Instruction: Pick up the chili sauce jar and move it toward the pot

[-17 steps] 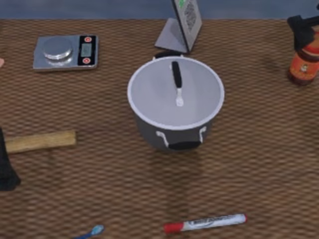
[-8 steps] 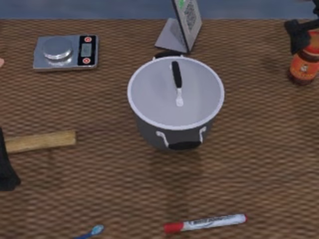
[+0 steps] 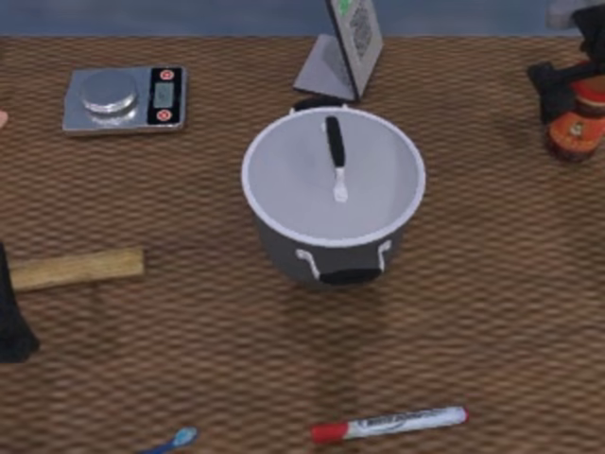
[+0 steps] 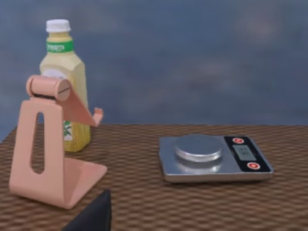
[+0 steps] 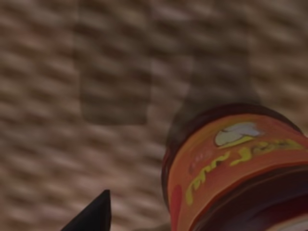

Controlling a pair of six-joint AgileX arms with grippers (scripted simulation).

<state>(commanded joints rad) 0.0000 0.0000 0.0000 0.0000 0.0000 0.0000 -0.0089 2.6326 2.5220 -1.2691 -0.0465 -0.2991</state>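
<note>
One lidded pot (image 3: 333, 194); dark-filled chili sauce jar (image 3: 578, 128) far right.

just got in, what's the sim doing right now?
The right claw is down at the chili sauce jar, at the table's far right edge, with black fingers around its top. Whether it has actually clamped isn't clear. The jar is well apart from the pot, which sits lidded mid-table. The left arm is parked at the left edge by the wooden block, doing nothing.
</note>
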